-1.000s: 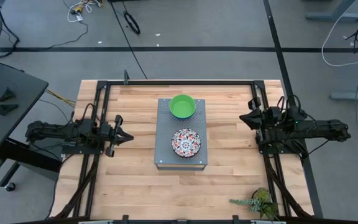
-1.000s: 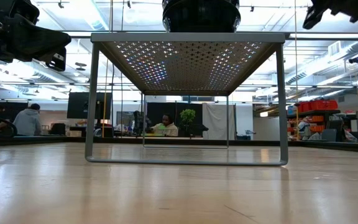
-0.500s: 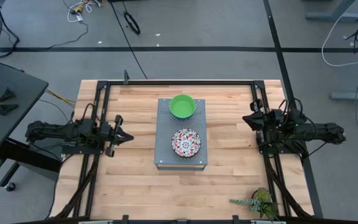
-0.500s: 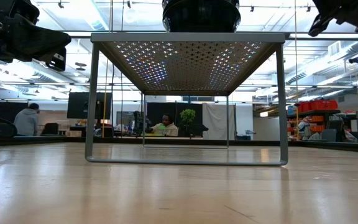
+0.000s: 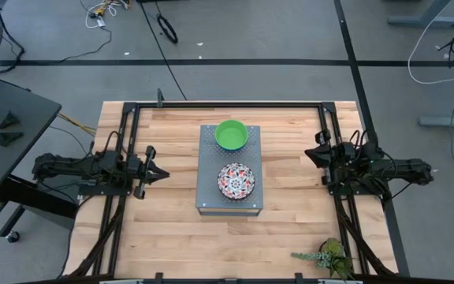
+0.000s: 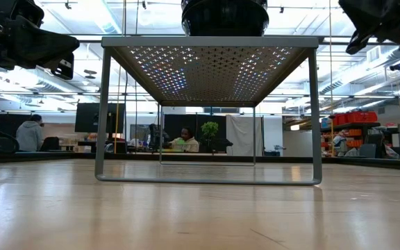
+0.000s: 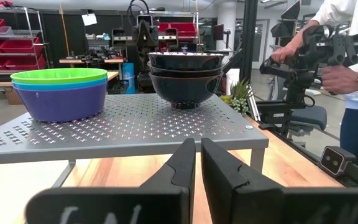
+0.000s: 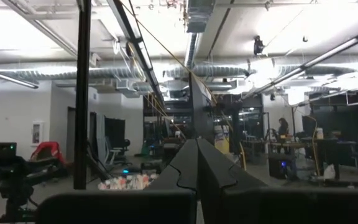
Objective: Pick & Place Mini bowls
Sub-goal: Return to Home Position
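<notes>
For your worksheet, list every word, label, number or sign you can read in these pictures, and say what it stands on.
Left gripper, pale marks on its body nearest the camera: blurred, not readable.
White sheet hanging in the room behind: too small to read.
Mini bowls and perforated shelf: no writing seen.
Nothing can be quoted.

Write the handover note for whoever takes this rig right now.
Left gripper: shut, empty, at the left side of the table.
Right gripper: shut, empty, at its right side.
Green bowl nests in a blue bowl on the perforated metal shelf; beside it a patterned bowl tops a stack of three.
Done: every bowl in view is stacked on the shelf.
Left: apparently only homing the arms.
</notes>
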`<act>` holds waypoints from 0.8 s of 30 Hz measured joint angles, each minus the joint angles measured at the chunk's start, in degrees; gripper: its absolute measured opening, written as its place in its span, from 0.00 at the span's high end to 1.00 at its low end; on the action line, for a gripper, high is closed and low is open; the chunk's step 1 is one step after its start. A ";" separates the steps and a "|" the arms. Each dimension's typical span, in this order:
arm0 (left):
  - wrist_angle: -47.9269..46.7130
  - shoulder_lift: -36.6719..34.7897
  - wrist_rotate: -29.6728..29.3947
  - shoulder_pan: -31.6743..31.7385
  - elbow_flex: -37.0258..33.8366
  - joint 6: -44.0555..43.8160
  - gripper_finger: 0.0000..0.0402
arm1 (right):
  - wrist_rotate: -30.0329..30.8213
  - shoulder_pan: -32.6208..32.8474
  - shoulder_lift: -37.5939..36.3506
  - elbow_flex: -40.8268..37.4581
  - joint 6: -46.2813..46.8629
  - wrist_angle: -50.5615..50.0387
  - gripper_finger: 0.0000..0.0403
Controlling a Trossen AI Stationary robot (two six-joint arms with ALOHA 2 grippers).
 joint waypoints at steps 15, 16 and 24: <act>0.00 0.00 0.00 0.00 0.00 0.00 0.93 | 0.00 0.00 -0.95 -1.16 2.32 -10.79 0.99; 0.00 0.00 0.00 0.00 0.00 0.01 0.93 | 0.00 0.00 -0.95 -1.16 2.77 -11.83 0.99; 0.01 -0.01 0.00 0.00 0.00 0.01 0.93 | 0.00 0.00 -0.95 -1.16 4.40 -18.22 0.99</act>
